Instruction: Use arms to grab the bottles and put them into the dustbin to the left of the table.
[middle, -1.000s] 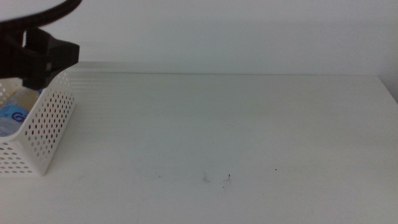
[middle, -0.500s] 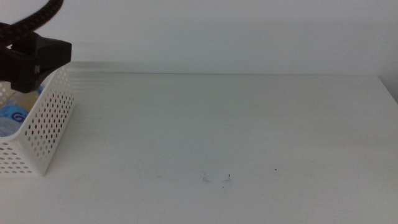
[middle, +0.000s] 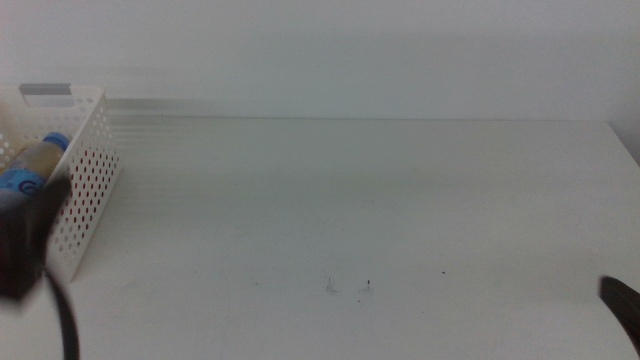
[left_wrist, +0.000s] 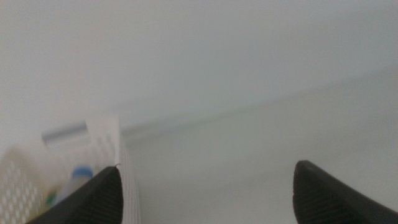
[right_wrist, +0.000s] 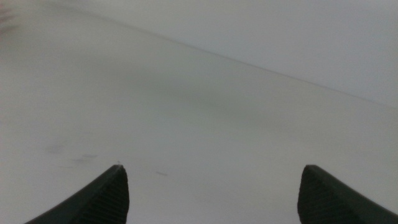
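Middle view: the dustbin (middle: 85, 190), a white basket with walls pierced by small round holes, is seen at the left edge of the table (middle: 380, 200), with a grey handle slot near its far rim. Inside it a bottle with a blue cap and blue label (middle: 30, 170) is seen lying on its side; the other contents are hidden by the basket wall and by the arm in front. The left gripper (middle: 25, 245) is shown as a blurred dark shape low at the left edge, just in front of the dustbin's near corner, with a black cable trailing below it. In the left wrist view its two dark jaws are set wide apart with nothing between them (left_wrist: 205, 193), and the perforated wall of the dustbin (left_wrist: 121, 174) is seen beside one jaw, a blue cap (left_wrist: 81, 172) just visible inside. The right gripper (middle: 622, 300) is seen only as a dark tip at the lower right corner of the middle view. In the right wrist view its jaws are likewise spread wide and empty (right_wrist: 211, 193) over the bare white tabletop, on which a few faint dark specks (middle: 350, 287) are marked.
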